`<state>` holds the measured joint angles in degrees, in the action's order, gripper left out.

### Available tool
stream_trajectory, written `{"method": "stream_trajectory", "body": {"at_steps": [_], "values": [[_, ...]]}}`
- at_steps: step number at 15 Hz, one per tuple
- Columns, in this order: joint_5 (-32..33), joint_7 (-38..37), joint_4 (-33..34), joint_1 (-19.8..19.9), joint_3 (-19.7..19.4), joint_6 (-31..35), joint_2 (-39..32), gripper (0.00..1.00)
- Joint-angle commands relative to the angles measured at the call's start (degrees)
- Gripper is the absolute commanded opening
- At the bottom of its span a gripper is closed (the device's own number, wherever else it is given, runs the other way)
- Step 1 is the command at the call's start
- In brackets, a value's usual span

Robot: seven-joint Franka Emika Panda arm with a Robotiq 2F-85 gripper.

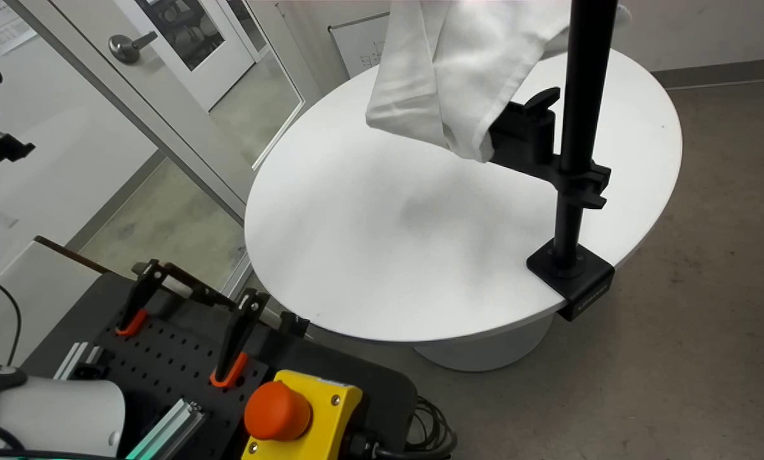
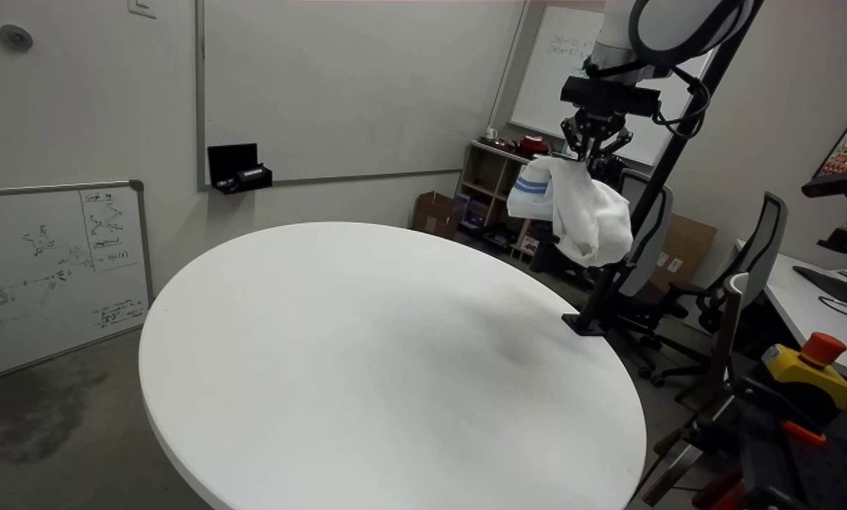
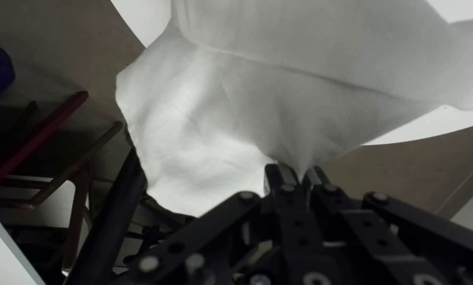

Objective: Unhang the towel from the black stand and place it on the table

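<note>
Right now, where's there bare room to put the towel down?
The white table is bare between its rounded rim and the black stand. It's crowded up beside the stand, where the gripper holds the towel.

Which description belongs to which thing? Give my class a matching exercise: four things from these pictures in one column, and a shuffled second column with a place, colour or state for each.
Things
1. towel
2. gripper
3. black stand
4. push button

Descriptions
A. stands at the edge of the round table
B. orange, on a yellow box
C. closed on thing 1
D. white with blue stripes

Pairs: 1-D, 2-C, 3-A, 4-B
</note>
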<state>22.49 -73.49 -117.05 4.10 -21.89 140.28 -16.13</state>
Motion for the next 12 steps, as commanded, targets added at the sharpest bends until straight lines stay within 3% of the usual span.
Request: {"method": "stream_trajectory", "body": {"at_steps": [1, 12], "values": [[-0.13, 3.64, -3.57, 0.3, 2.7, -0.78, 6.75, 0.01], [-1.15, 13.82, -15.55, 0.21, 12.58, -0.6, 21.41, 0.01]]}}
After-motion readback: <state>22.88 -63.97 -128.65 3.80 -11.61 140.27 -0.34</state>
